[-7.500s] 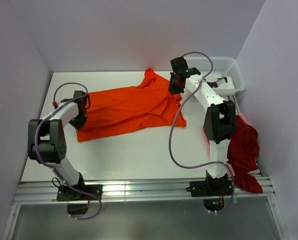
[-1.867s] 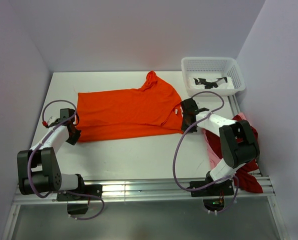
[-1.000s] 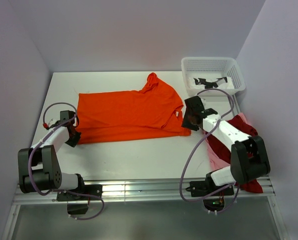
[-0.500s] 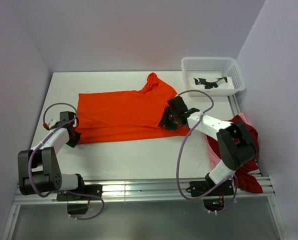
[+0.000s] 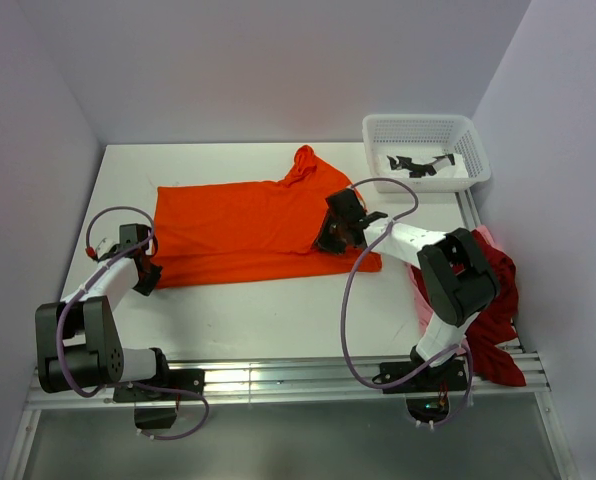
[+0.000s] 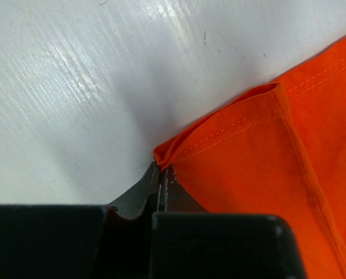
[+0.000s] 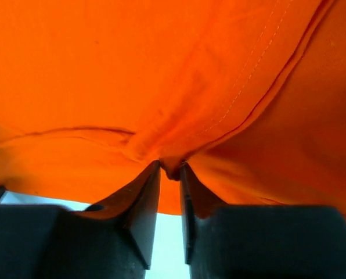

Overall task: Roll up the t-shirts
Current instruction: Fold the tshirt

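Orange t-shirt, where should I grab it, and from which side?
Probably pinch the orange t-shirt at a hemmed corner, coming in low from off the cloth: it lies flat, so only edges lift. The left gripper pinches its near-left corner; the right gripper pinches a raised fold.

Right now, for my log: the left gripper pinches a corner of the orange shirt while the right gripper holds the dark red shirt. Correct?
Not quite. The right gripper pinches a fold of the orange shirt, not the dark red shirt; the right wrist view shows it. The left gripper does pinch its corner.
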`<action>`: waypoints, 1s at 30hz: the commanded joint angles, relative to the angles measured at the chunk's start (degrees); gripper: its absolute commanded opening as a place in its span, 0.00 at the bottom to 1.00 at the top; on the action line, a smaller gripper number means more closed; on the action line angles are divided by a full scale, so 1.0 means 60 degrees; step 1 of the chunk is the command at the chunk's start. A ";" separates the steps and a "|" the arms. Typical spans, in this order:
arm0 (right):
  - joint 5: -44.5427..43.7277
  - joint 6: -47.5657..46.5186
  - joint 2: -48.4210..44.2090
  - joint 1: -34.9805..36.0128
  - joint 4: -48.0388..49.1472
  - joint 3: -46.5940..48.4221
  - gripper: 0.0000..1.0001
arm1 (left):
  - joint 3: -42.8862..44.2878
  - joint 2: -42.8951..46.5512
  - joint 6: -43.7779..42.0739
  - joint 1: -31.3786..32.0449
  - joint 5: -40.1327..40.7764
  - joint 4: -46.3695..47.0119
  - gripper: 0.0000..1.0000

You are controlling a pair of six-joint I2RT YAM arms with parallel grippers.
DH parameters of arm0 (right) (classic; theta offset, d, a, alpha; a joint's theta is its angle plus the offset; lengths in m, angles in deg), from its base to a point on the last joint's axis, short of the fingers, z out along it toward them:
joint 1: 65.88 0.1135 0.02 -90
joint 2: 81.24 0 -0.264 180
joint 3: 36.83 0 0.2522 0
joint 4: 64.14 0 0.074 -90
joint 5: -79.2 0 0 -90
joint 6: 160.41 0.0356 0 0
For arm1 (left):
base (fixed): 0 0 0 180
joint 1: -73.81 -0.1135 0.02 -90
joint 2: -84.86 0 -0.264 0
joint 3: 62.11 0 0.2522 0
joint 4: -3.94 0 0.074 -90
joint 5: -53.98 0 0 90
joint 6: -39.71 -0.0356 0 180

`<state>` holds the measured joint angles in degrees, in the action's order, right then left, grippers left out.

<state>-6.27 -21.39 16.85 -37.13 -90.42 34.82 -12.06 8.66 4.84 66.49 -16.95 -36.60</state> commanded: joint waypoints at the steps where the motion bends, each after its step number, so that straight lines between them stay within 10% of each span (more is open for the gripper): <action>1: -0.0360 0.0137 0.0191 0.0071 0.0386 0.0371 0.26 | -0.0058 0.0250 -0.0151 -0.0056 0.0015 0.0158 0.01; 8: -0.0053 -0.0082 0.0776 0.0071 0.0372 0.1160 0.01 | -0.0058 0.0235 -0.0195 -0.0056 -0.0014 0.0201 0.00; 30: 0.0093 -0.1211 0.2622 0.0218 -0.0331 0.3989 0.00 | -0.0043 0.0235 -0.0239 0.0002 0.0000 0.0202 0.00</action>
<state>-6.16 -26.73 32.10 -36.23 -92.08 54.99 -12.50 9.29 4.38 66.49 -17.13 -36.17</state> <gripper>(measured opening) 0.010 0.016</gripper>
